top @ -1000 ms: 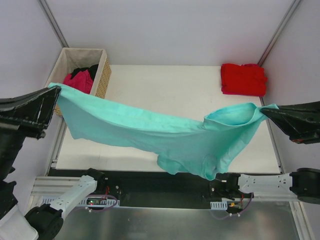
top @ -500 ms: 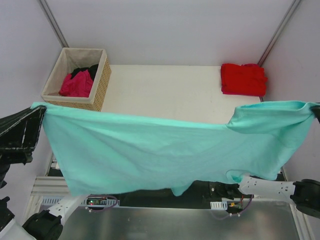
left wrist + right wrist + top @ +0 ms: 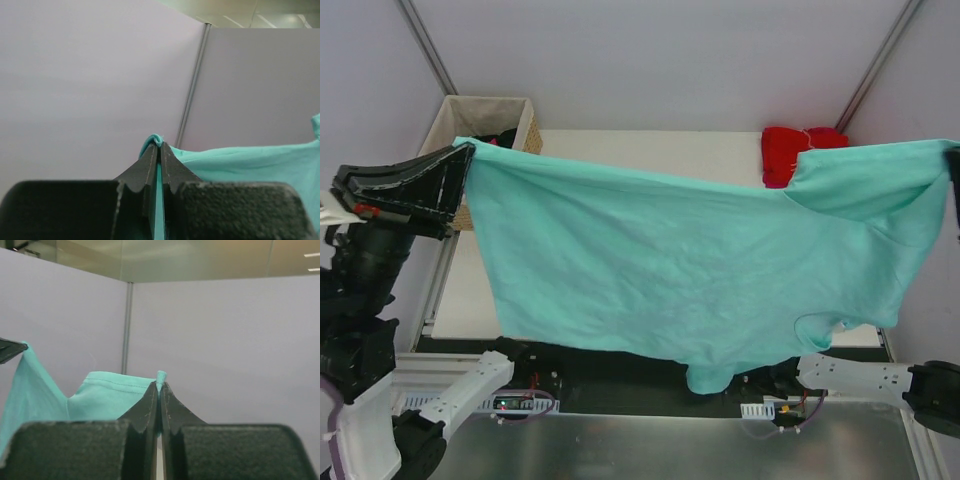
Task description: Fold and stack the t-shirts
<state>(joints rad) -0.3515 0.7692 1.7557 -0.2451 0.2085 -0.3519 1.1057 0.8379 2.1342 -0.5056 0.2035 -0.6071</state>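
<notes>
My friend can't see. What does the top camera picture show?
A teal t-shirt hangs stretched wide above the table, pinched at each end by the left gripper and right gripper. Behind it: a woven basket and a red t-shirt.

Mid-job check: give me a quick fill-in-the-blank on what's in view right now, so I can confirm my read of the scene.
1. The left tool and right tool are both ____ on the teal t-shirt, which hangs spread between them.
2. The resting t-shirt at the far right of the table is ____.
3. The basket stands at the far ____ corner.

Missing words: shut; red; left.
</notes>
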